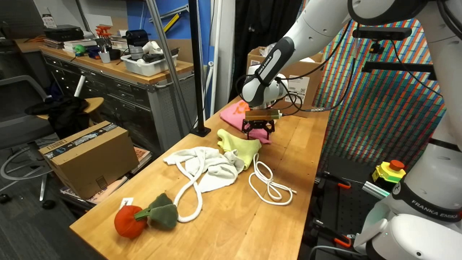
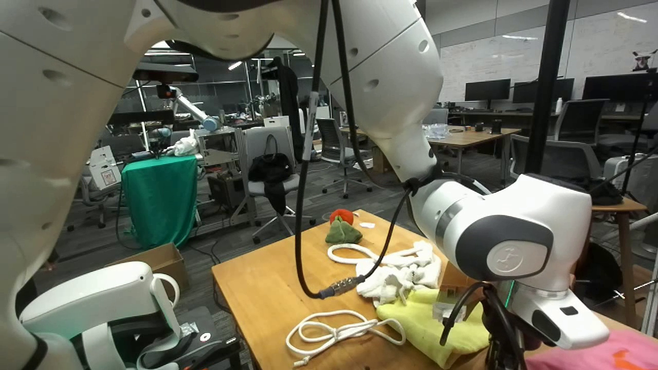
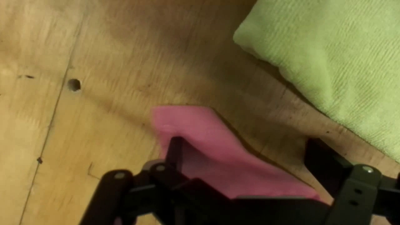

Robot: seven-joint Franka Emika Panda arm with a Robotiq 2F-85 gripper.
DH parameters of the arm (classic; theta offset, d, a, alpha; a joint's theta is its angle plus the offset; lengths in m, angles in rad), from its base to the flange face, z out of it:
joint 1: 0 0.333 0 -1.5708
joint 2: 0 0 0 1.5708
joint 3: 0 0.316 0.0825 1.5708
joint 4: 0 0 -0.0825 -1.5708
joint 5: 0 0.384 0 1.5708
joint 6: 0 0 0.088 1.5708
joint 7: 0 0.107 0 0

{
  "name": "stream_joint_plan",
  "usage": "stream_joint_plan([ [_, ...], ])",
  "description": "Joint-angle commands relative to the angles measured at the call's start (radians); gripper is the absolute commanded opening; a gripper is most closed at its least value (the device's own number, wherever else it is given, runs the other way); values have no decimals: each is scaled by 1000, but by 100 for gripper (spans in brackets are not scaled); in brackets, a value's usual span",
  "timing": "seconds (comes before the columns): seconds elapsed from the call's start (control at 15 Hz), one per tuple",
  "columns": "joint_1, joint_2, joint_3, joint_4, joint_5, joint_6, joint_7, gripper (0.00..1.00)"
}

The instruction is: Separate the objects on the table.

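My gripper (image 1: 258, 136) points down, open, over the near end of the pink cloth (image 1: 235, 115). Seen from the wrist, a corner of the pink cloth (image 3: 193, 123) lies between the spread fingers, with bare wood near the right finger; nothing is gripped. Beside it is the pale yellow cloth (image 3: 328, 68), whose edge touches the crumpled white rag (image 1: 220, 173). One thick white rope loop (image 1: 199, 204) lies partly over the rag. A knotted white rope (image 2: 335, 334) rests apart on the table (image 1: 245, 234). At the table's end sits the orange-and-green plush (image 1: 164, 213).
An open cardboard box (image 1: 310, 79) stands at the table's back, behind the arm. A black post (image 1: 199, 131) is fixed at the table's edge near the yellow cloth. Cables hang from the arm. A small white label (image 1: 126, 203) lies beside the plush.
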Motion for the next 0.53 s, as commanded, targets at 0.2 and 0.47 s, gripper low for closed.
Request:
stream_joint_plan([
  [0.2,-28,7,-6,14,29,16,-28,75],
  [0.47,-38,-2,-3,20,34,18,-36,49],
])
